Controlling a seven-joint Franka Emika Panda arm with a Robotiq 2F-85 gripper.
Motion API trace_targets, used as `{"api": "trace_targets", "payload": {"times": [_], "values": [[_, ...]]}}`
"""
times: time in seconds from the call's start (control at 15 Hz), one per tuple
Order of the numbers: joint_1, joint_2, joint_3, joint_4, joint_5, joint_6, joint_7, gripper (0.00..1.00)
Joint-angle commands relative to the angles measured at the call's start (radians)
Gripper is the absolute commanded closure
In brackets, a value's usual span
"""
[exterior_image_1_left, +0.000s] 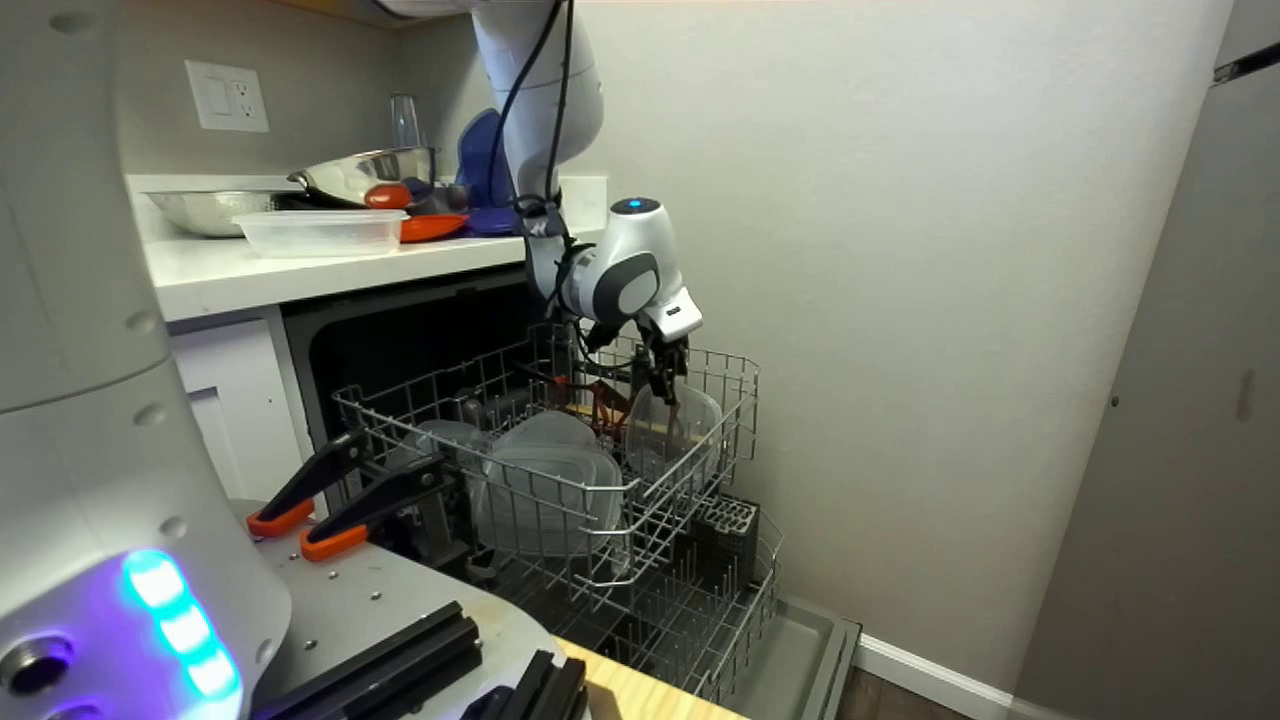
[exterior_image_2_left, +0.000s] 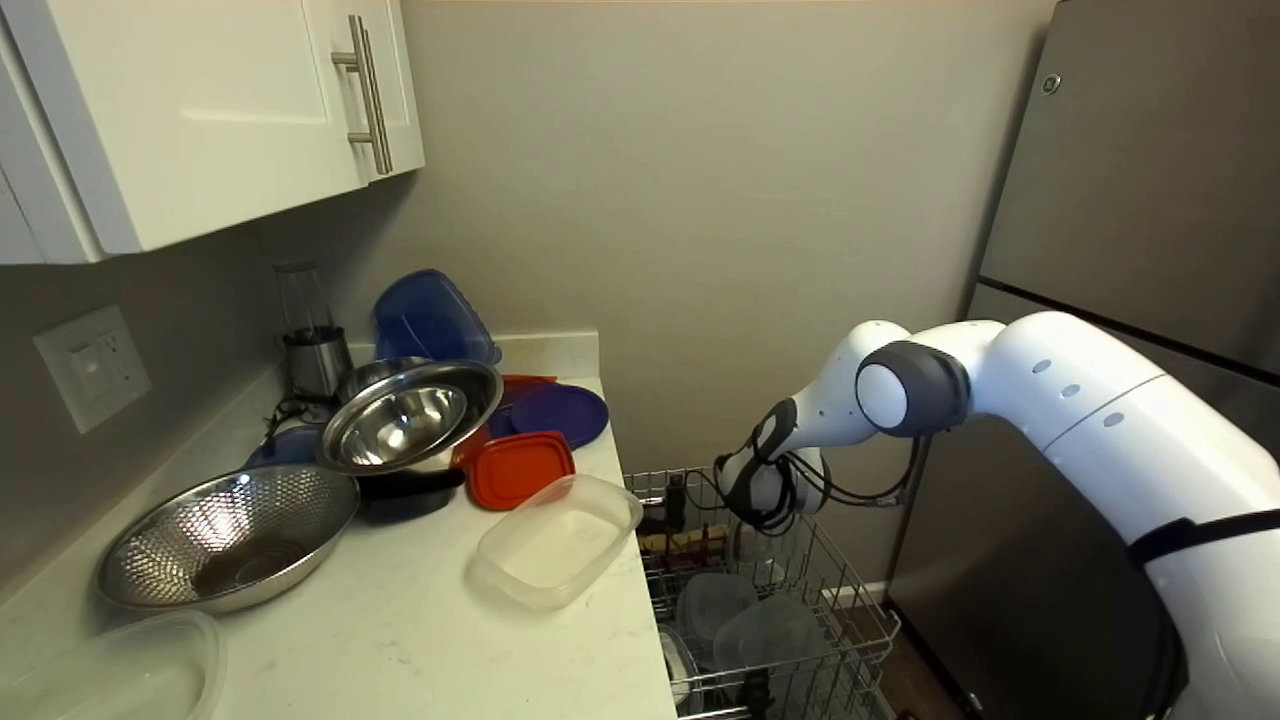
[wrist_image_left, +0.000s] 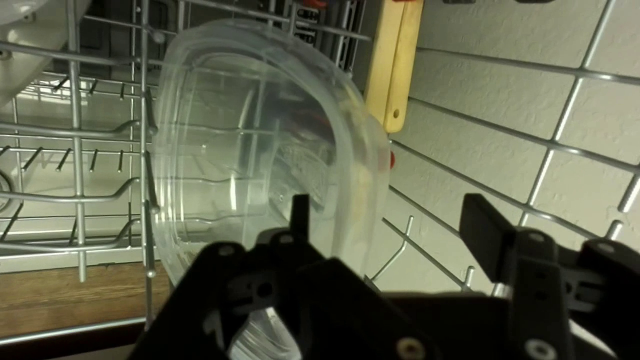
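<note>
Hangs point-down over the dishwasher's upper rack (exterior_image_1_left: 744, 400), at the end of a white arm (exterior_image_2_left: 1090, 390), with a black pincer (wrist_image_left: 387, 215) parted wide and clamped on nothing. Straddles, in the wrist view, one wall of a clear container (wrist_image_left: 270, 145) — showing one finger (wrist_image_left: 300, 220) across the hollow side and the opposite finger (wrist_image_left: 485, 235) out beyond the wall. Cannot tell from these angles about any contact with the plastic.

Seen in an exterior view too: the same container, tipped up on edge among the wires, right under the pincer. Shares the rack with two pale wooden handles (wrist_image_left: 392, 70), side by side and just beside the container, and with other clear containers (exterior_image_1_left: 550, 495), leaning and overlapping. Gives way underneath to a lower rack (exterior_image_1_left: 690, 600) with a dark cutlery basket (exterior_image_1_left: 725, 535).

To be found on the white countertop (exterior_image_2_left: 400, 640), above the dishwasher: a steel colander (exterior_image_2_left: 255, 520), steel bowls (exterior_image_2_left: 410, 415), a red lid (exterior_image_2_left: 520, 468), a blue lid (exterior_image_2_left: 560, 415) and, near the edge, an open clear tub (exterior_image_2_left: 560, 545) — also, propped up behind the bowls, a blue tub (exterior_image_2_left: 430, 315).
</note>
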Motion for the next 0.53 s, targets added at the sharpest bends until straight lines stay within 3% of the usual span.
{"api": "trace_targets", "payload": {"times": [0.0, 0.47], "values": [[-0.028, 0.018, 0.03, 0.015, 0.001, 0.033, -0.024, 0.53], [-0.004, 0.002, 0.005, -0.002, 0.005, 0.062, -0.02, 0.98]]}}
